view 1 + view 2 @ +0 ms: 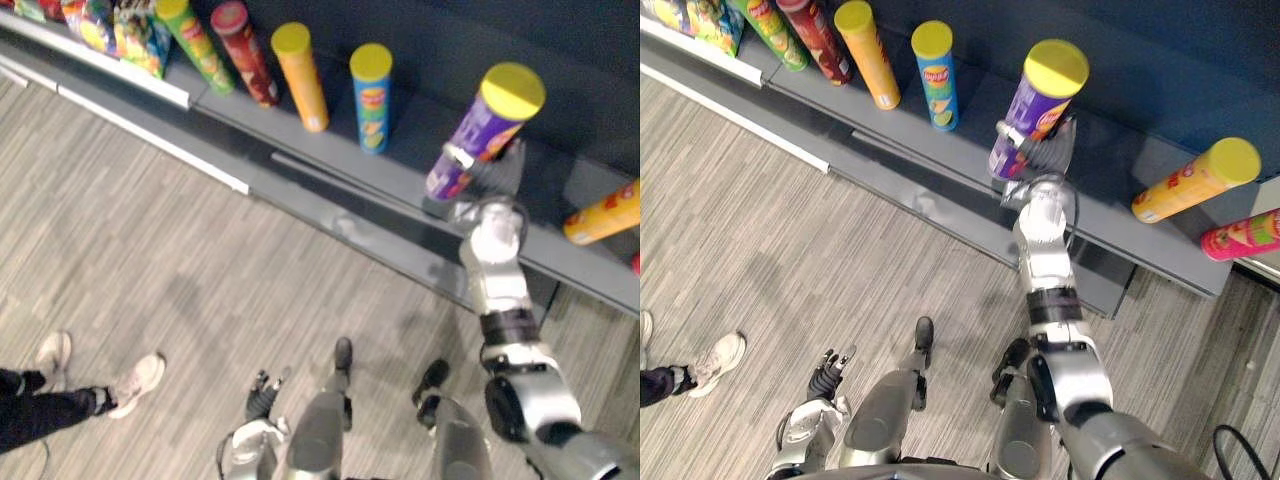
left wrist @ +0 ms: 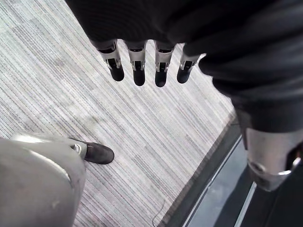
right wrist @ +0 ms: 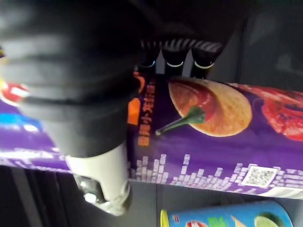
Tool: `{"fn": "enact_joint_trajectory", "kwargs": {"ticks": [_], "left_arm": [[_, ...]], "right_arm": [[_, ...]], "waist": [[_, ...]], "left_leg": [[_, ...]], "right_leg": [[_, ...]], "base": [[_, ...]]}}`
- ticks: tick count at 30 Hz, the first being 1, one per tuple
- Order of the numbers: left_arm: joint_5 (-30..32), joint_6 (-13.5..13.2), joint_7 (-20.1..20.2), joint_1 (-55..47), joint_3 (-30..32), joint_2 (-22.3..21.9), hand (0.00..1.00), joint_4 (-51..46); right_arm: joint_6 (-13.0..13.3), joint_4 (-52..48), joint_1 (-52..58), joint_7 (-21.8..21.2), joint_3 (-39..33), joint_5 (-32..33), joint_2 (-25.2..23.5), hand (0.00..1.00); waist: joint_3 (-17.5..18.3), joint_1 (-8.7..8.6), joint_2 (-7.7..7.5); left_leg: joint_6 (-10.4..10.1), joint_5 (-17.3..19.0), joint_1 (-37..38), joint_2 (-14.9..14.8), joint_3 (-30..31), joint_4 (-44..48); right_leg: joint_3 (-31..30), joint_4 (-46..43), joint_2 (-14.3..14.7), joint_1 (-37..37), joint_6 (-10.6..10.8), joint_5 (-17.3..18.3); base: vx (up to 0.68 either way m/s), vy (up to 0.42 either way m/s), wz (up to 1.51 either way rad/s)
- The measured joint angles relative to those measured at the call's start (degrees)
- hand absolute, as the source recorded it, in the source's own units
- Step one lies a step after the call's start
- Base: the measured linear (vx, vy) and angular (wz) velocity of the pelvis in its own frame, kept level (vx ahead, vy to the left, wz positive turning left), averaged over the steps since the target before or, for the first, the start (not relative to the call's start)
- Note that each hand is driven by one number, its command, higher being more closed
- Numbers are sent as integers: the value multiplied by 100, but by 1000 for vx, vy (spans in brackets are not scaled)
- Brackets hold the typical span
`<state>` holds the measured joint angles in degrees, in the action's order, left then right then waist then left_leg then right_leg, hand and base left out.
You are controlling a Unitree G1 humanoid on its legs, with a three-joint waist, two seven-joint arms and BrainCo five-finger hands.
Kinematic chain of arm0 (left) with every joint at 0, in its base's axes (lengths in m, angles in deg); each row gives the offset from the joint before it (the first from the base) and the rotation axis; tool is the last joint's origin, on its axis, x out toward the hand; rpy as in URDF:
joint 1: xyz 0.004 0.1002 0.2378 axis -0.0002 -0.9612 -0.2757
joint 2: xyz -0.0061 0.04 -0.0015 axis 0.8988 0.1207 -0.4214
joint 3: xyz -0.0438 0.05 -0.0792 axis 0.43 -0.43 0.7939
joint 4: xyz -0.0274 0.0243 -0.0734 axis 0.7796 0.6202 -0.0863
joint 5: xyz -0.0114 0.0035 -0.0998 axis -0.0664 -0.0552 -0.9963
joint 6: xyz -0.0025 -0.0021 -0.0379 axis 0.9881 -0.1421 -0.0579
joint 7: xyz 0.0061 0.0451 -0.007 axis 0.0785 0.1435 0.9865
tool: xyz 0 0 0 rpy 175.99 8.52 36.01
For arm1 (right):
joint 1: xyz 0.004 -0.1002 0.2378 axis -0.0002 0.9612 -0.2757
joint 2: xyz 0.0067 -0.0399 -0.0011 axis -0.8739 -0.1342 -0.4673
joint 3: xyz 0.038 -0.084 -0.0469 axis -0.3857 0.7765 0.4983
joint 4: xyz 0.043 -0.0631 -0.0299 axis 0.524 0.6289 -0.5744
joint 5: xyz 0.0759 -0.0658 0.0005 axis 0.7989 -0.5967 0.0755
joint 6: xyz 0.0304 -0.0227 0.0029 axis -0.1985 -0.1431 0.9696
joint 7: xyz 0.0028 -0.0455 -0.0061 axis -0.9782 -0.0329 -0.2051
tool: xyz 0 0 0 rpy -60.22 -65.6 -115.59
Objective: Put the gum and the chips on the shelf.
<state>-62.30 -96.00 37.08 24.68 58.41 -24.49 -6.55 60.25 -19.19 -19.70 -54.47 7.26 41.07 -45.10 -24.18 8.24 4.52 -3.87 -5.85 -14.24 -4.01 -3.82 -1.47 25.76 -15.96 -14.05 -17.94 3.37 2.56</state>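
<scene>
A purple chips can [image 1: 492, 122] with a yellow lid is held tilted above the grey shelf [image 1: 300, 150], its base off the shelf board. My right hand [image 1: 1048, 152] is shut on its lower part. In the right wrist view the fingers [image 3: 174, 56] curl over the purple chips can [image 3: 213, 142] and the thumb [image 3: 102, 179] presses its near side. My left hand [image 1: 262, 390] hangs low over the floor, away from the shelf, and its fingers [image 2: 138, 68] are straight and hold nothing.
Green, red, orange [image 1: 300, 75] and blue [image 1: 371, 95] cans stand upright in a row to the left. An orange can [image 1: 1195, 180] and a pink can [image 1: 1240, 235] stand upright to the right. Snack bags [image 1: 130, 30] are at far left. A person's shoes [image 1: 135, 382] are on the floor at left.
</scene>
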Motion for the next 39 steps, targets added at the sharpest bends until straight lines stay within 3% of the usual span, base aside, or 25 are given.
{"fn": "enact_joint_trajectory", "kwargs": {"ticks": [7, 11, 21, 35, 39], "left_arm": [[-210, -69, -47, 194, -225, 8, 0, -47], [-217, -83, -120, 324, -341, 12, 0, -39], [-441, -130, -227, 478, -513, 17, 0, -26], [-444, -137, -229, 671, -693, 18, 0, 153], [-446, -160, -229, 776, -737, 19, 0, 164]], "right_arm": [[-166, 605, -730, 544, -226, -390, 403, 100], [-201, 728, -806, 601, -266, -441, 628, 100], [-347, 1337, -1132, 773, -457, -447, 700, 100], [-229, 1346, -1331, 1048, -482, -620, 775, 100], [-171, 1346, -1542, 1208, -646, -619, 967, 100]], "waist": [[-113, 53, 216], [-179, 154, 352], [-278, 160, 565], [-323, 207, 689], [-306, 297, 851]], "left_leg": [[2, -86, -442, 78, 158, 73], [21, -171, -580, 78, 189, 44], [-2, -321, -777, 111, 273, -39], [-37, -408, -978, 131, 305, -40], [-53, -480, -1134, 152, 378, -44]], "right_leg": [[41, -233, -127, -404, -18, 41], [43, -298, -138, -568, -34, 50], [35, -623, -243, -905, -91, 173], [2, -831, -308, -1193, -147, 212], [54, -934, -359, -1349, -159, 239]], "base": [[-9, -13, 11], [1, -44, 5], [-6, -50, 5], [-16, -50, 1], [-20, -49, 8]]}}
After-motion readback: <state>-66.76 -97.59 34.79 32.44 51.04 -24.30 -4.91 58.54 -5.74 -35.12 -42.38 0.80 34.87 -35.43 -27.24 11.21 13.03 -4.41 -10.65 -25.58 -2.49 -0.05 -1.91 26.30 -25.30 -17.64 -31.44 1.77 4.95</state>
